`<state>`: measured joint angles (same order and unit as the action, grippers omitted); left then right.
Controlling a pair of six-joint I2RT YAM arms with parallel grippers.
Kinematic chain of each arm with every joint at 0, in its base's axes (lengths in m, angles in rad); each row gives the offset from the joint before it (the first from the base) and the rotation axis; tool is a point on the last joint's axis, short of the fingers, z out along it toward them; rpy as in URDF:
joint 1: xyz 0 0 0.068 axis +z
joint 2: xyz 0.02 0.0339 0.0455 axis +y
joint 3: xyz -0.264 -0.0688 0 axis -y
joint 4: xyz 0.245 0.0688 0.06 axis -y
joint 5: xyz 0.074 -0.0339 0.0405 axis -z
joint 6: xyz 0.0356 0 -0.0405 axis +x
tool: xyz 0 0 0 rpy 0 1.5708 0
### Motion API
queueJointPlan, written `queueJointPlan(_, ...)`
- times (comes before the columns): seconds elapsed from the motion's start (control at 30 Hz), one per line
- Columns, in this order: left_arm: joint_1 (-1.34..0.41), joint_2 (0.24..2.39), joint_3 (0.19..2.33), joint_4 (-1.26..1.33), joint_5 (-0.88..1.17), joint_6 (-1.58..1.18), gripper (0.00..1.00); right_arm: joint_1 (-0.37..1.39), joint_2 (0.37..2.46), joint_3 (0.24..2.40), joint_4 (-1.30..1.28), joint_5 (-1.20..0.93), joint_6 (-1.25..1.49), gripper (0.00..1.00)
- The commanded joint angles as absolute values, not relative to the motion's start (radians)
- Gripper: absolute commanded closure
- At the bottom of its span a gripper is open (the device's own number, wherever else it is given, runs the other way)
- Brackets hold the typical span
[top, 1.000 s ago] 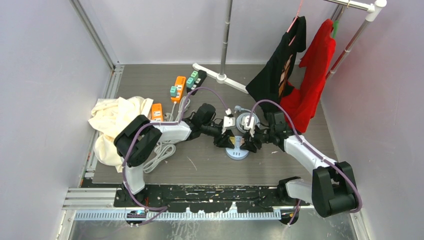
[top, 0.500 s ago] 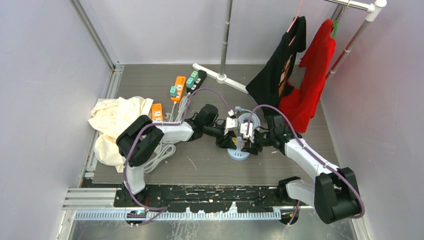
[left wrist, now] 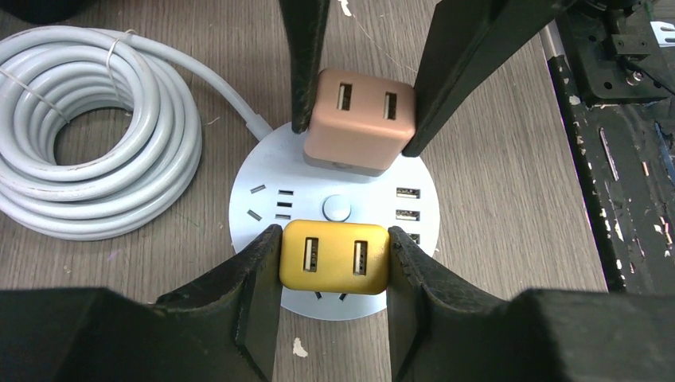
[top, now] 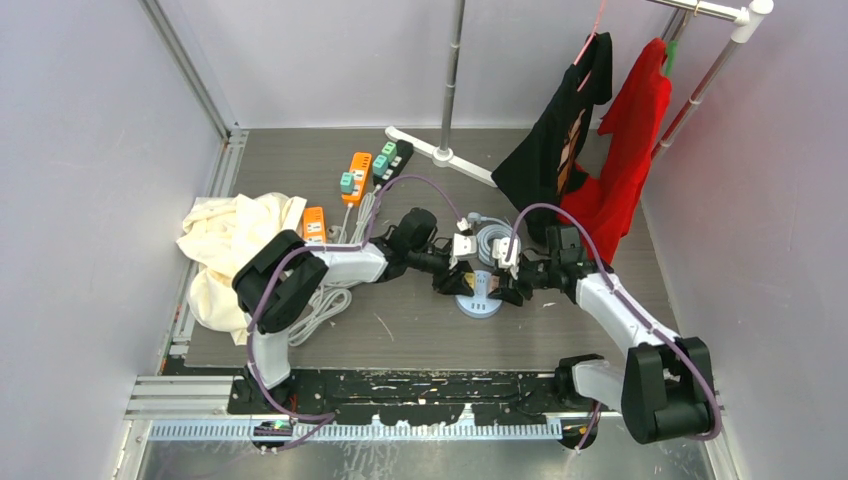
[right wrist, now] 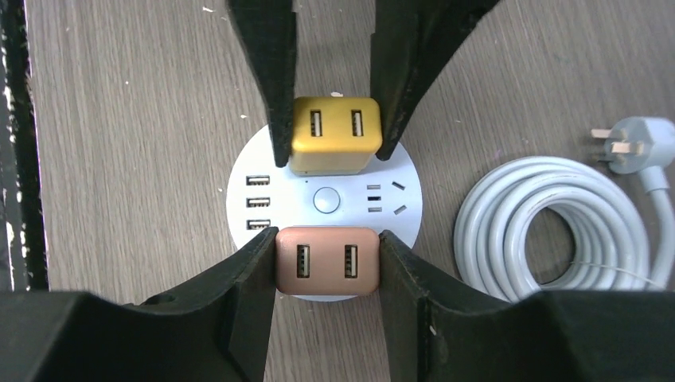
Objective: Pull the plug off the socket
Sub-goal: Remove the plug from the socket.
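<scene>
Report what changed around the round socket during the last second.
The right arm drifted slightly rightward at the wrist, uncovering more of the white cable coil. Nothing was grabbed or released: the left gripper stays clamped on the yellow plug, the right gripper on the copper plug. The copper plug is lifting off, while the yellow plug still looks seated in the round socket, which barely shifted.

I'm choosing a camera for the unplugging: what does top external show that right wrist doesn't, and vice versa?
Only top external: the cream cloth, orange power strips, a black shirt and a red shirt hanging. Only right wrist: a close view of which adapter each arm holds, with the left gripper on the yellow adapter and the right gripper on the copper adapter. Both: the grippers, round socket and coiled cable.
</scene>
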<state>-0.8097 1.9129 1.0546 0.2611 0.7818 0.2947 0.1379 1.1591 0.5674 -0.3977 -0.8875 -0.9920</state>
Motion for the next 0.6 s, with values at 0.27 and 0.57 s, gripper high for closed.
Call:
queueJointPlan(0.27,-0.806,1.992,1.007,-0.052,0.628,0.255,1.0,0.245,1.113,0.595,-0.207,-0.967,-0.721,0.99)
queueJointPlan(0.57,-0.83,1.87,1.009,0.042,0.504,0.141,0.51,0.091,1.04,0.679,-0.626,-0.927,-0.827,0.99)
